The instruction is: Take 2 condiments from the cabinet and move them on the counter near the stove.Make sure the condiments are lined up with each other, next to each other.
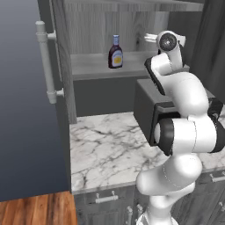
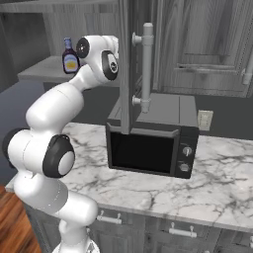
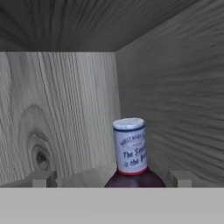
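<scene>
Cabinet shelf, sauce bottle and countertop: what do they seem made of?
Cabinet shelf: grey wood or wood-look laminate, matte, with visible grain. Sauce bottle: dark brown, slightly glossy, glass or plastic, with a paper-like label. Countertop: white marble-look stone, grey veins.

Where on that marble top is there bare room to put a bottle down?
The marble counter is bare from the open cabinet door across to the black microwave; another free patch lies right of the microwave, below the wall outlet. There is also room on the cabinet shelf, where a sauce bottle stands.
</scene>
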### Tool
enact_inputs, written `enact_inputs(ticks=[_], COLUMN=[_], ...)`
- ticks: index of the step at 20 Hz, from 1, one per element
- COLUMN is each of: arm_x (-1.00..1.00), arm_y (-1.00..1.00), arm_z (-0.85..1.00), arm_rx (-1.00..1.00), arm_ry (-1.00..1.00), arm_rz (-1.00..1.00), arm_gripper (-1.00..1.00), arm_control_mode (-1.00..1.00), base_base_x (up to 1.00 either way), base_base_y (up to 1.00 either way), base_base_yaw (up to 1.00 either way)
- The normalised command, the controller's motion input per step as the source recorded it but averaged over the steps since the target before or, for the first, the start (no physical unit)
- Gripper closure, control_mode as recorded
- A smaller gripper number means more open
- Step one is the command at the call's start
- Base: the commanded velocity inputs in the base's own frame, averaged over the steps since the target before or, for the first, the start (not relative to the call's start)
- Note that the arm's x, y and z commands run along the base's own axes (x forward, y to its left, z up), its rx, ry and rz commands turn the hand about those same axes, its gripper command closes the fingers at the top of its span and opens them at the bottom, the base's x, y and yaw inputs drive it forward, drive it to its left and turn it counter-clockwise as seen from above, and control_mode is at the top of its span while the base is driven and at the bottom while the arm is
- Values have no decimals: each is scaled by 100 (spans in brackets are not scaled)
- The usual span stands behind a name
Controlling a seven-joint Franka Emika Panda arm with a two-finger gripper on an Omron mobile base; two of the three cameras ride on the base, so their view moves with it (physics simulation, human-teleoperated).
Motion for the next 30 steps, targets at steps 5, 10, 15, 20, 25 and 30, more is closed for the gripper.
enact_inputs(ticks=[5, 10, 15, 20, 25, 30], arm_x=[2, 3, 6, 3, 4, 8], arm_y=[-4, -6, -4, -6, -6, -3], arm_z=[0, 0, 0, 0, 0, 0], arm_rx=[0, 0, 0, 0, 0, 0], arm_ry=[0, 0, 0, 0, 0, 1], arm_rz=[0, 0, 0, 0, 0, 0], arm_gripper=[-100, -100, -100, -100, -100, -100], arm_control_mode=[-100, -100, -100, -100, -100, -100], base_base_x=[0, 0, 0, 0, 0, 0], base_base_y=[0, 0, 0, 0, 0, 0], base_base_yaw=[0, 0, 0, 0, 0, 0])
